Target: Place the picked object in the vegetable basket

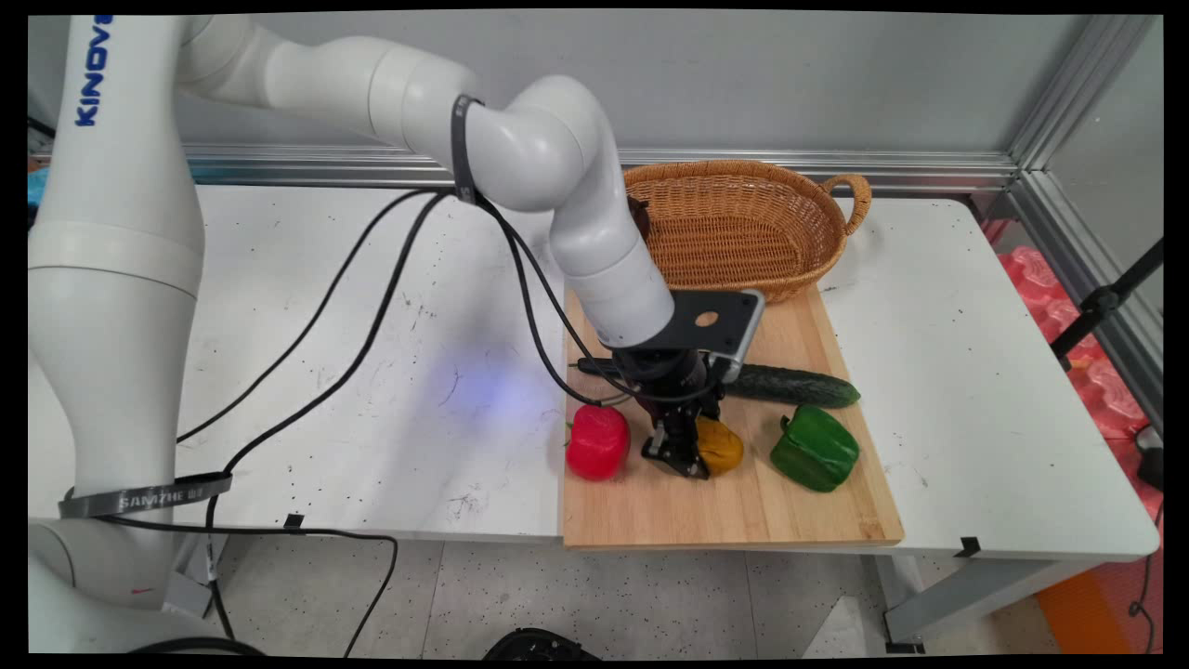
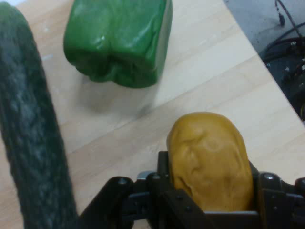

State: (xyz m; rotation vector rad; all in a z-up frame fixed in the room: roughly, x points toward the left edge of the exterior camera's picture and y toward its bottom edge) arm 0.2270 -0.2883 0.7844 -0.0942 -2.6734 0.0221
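your end effector (image 2: 209, 200) sits low on the cutting board (image 1: 743, 511), fingers clamped either side of the yellow potato (image 2: 209, 157). potato's long axis runs straight out along the fingers. green pepper (image 2: 119, 40) lies beyond it, cucumber (image 2: 28, 124) well apart alongside, red pepper (image 1: 597, 442) behind.

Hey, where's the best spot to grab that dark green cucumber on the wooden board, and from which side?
Probably around the middle of the dark green cucumber, coming straight down from above. It lies flat on the wooden cutting board, long and narrow, so fingers closing across its width should fit; the green bell pepper sits close beside it.
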